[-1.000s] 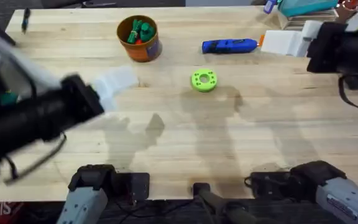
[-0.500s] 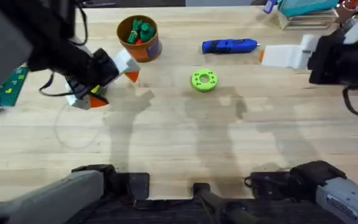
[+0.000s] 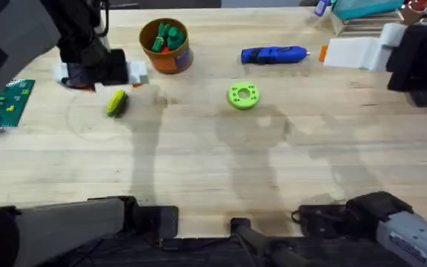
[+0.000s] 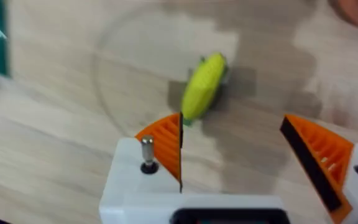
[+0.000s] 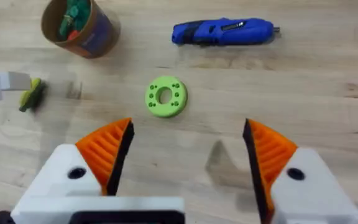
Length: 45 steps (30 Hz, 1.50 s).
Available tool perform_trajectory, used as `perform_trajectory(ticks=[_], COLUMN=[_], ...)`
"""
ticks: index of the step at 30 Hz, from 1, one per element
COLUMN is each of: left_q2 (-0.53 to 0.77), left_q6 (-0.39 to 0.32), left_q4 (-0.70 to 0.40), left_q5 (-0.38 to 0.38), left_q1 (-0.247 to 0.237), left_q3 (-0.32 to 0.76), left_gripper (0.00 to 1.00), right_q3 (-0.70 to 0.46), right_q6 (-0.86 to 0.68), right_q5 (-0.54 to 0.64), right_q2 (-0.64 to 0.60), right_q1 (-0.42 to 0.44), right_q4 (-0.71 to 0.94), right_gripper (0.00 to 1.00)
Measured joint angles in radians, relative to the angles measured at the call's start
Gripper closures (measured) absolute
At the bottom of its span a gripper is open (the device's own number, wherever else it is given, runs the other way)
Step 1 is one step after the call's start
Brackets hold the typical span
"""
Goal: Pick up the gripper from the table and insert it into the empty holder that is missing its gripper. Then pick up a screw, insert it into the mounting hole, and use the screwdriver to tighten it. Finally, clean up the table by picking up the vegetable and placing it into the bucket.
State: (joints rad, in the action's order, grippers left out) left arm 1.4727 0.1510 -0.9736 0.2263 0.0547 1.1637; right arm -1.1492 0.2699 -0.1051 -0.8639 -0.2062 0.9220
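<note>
Overhead | left gripper [image 4: 232, 152] spread above vegetable [image 3: 116, 103] near surface's [image 3: 199, 163] far-left corner | right gripper [image 5: 185, 155] spread, near far-right corner

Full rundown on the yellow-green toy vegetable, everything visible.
The vegetable is a small oblong toy, bright yellow with a green end, plastic-looking. It lies on its side on the wooden table, beside the bucket. The open left hand hovers near it; nothing touches it but the table.

A robotics lab or workshop is showing here: a butcher-block tabletop [image 3: 221, 170] carrying a green toy-brick baseplate [image 3: 6, 104] at its left edge and a blue electric screwdriver [image 3: 274, 54] near its far edge.
</note>
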Motion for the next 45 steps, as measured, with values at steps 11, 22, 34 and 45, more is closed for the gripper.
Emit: perform_trajectory(ticks=[11, 22, 34, 45], left_q2=[0.0, 0.152, 0.327, 0.33], left_q6=[-0.443, -0.566, -0.579, -0.557], left_q4=[0.095, 0.083, 0.127, 0.116], left_q5=[-0.152, -0.29, -0.281, -0.306], left_q1=[0.181, 0.235, 0.237, 0.235], left_q3=[0.002, 0.003, 0.012, 0.034], left_gripper=[0.016, 0.015, 0.346, 0.965], right_q3=[0.0, 0.0, 0.0, 0.0], right_q6=[0.0, 0.0, 0.0, 0.0], right_q5=[0.0, 0.0, 0.0, 0.0], right_q2=[0.0, 0.0, 0.0, 0.0], right_q1=[0.0, 0.0, 0.0, 0.0], right_q4=[-0.001, -0.018, -0.025, -0.025], right_gripper=[0.008, 0.008, 0.008, 0.008])
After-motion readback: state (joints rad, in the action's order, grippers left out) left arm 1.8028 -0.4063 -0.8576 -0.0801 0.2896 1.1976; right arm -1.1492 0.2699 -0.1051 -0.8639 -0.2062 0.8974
